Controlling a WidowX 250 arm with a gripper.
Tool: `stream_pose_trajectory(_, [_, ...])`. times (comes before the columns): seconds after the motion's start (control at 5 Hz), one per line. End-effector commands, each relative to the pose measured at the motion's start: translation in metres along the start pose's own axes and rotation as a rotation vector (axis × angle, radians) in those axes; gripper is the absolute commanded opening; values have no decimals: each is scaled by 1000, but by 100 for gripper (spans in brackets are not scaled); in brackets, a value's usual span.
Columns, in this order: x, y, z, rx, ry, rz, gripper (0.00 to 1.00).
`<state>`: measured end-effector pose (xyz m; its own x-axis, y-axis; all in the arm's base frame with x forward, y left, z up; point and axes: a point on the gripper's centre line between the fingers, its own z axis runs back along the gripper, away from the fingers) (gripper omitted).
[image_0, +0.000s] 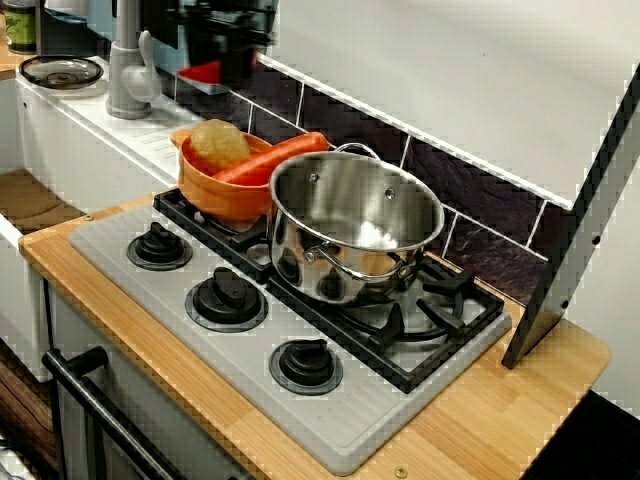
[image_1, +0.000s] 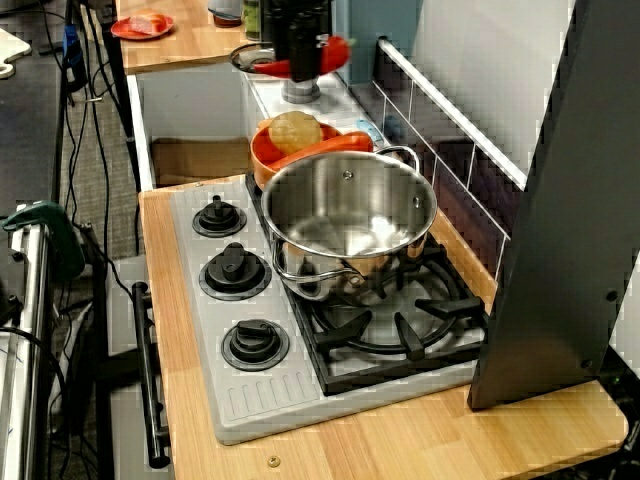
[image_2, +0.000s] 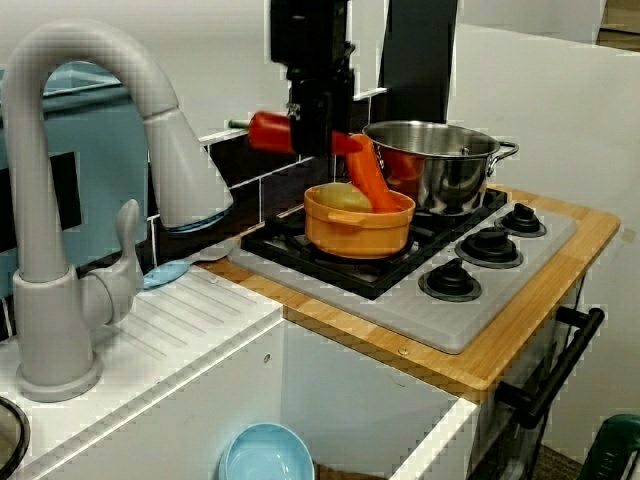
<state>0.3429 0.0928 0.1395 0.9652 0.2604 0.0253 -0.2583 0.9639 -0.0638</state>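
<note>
Pepper (image_2: 268, 131), red, hangs in the air near the tiled back wall, clamped crosswise in the gripper (image_2: 320, 130), whose fingers we read as closed on it. Below it we note an orange bowl (image_2: 358, 225) on the stove grate (image_2: 300, 245), holding a potato (image_2: 340, 197) and a carrot (image_2: 370, 175). A steel pot (image_2: 440, 165) stands just beside the bowl.

A dark purple tiled wall (image_0: 470, 200) is seen just behind the gripper (image_2: 318, 138); a plain white panel (image_0: 450, 80) is set above those tiles; a light wooden countertop (image_0: 490, 420) is laid below the gripper; a black bar handle (image_2: 555, 362) is fixed under that countertop; a grey carpeted floor (image_1: 115, 190) is seen far beneath.
</note>
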Motion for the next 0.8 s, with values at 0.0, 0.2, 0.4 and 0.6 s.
stream_pose_trajectory(0.0, [-8,32,14,54,-20,70,0])
stream_pose_trajectory(0.2, [-11,40,14,72,-16,86,0])
stream_pose_trajectory(0.4, [-13,51,9,98,12,128,0])
stream_pose_trajectory(0.6, [-14,57,8,109,18,138,0])
